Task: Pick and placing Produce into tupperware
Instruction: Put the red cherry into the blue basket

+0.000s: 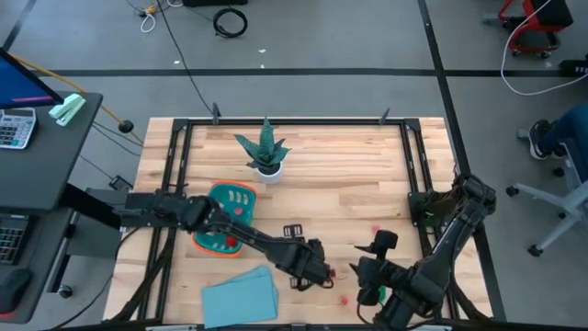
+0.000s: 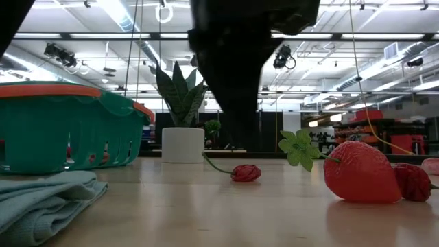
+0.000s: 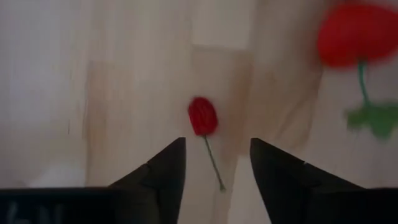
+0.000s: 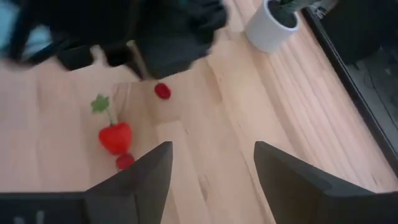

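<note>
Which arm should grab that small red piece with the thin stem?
Left. The left gripper hangs open right over the small red piece, stem between its fingers. The right gripper, also open, sits farther off.

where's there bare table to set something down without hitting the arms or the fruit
Bare wood lies right of the potted plant, along the far edge toward the right frame rail. The near edge is crowded: cloth, left gripper open over a small red piece, the strawberry, and the open right gripper. The tupperware fills the left-centre.

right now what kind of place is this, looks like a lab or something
Probably a robotics lab or workshop: a framed wooden table with two robot arms, cables across the grey floor, and ceiling strip lights over an open hall.
</note>
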Available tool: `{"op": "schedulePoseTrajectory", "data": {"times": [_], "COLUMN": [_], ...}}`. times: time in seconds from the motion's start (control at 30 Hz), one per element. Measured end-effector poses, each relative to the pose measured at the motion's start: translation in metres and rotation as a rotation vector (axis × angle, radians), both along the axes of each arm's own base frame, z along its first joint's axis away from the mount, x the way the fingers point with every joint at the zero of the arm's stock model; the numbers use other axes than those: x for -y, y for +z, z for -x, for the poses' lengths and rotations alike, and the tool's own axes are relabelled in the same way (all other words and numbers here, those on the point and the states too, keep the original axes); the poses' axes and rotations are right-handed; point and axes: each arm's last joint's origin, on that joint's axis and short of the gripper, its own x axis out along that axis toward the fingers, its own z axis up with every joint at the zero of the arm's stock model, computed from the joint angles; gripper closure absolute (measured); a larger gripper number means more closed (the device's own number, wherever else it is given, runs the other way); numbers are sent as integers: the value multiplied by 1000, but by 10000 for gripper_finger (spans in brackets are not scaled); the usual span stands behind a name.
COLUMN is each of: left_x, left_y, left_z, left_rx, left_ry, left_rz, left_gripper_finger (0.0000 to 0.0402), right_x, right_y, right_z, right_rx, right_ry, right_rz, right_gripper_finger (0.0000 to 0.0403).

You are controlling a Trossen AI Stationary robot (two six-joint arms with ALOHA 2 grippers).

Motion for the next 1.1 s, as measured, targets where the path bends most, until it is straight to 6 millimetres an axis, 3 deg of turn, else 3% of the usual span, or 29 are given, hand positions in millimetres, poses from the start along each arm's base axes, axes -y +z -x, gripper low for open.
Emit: {"op": "schedulePoseTrajectory", "data": {"times": [0.13, 0.27, 0.57, 0.9, 1.1], "left_x": [-6, -8, -7, -3, -2], "left_y": [1, -14, -39, -52, -54], "left_z": [-9, -13, -16, -17, -17], "left_rx": [74, 78, 88, 105, 135], "left_ry": [95, 198, 366, 468, 572], "left_rz": [49, 58, 63, 58, 90], "left_gripper_finger": [182, 164, 159, 187, 251], "right_x": [-6, -13, -28, -38, -39], "right_y": [-1, -1, -1, -1, -1], "right_z": [8, 17, 38, 55, 58], "right_rx": [-47, -59, -66, -75, -98], "right_ry": [43, 75, 152, 214, 266], "right_rz": [-8, -12, -15, -11, 26], "right_gripper_finger": [168, 168, 168, 168, 168]}}
